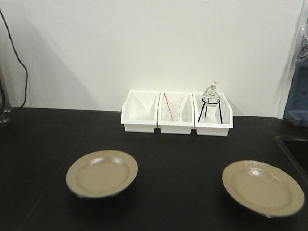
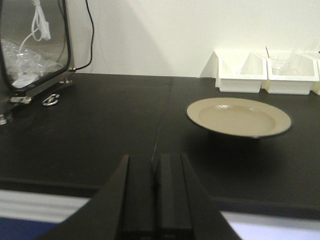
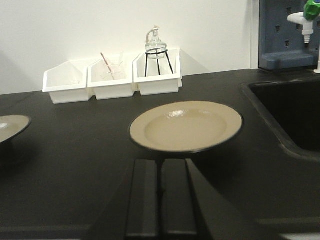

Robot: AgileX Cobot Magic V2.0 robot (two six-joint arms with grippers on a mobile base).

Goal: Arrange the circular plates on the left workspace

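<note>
Right wrist view: my right gripper (image 3: 160, 167) has its jaws pressed together and holds nothing. One circular plate (image 3: 186, 126) lies just ahead of it, with the sink basin (image 3: 287, 112) off to its right. My left gripper (image 2: 155, 165) is likewise closed and empty, and the other plate (image 2: 239, 117) rests ahead and rightward. I judge the first pick is pending: open the right jaws, take that rim, carry it leftward. Count: two plates, three white bins (image 1: 177, 113).

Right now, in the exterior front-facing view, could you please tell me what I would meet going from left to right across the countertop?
black cable → left circular plate → left white bin → middle bin with a glass beaker → right bin with a glass vessel on a black tripod → right circular plate
</note>
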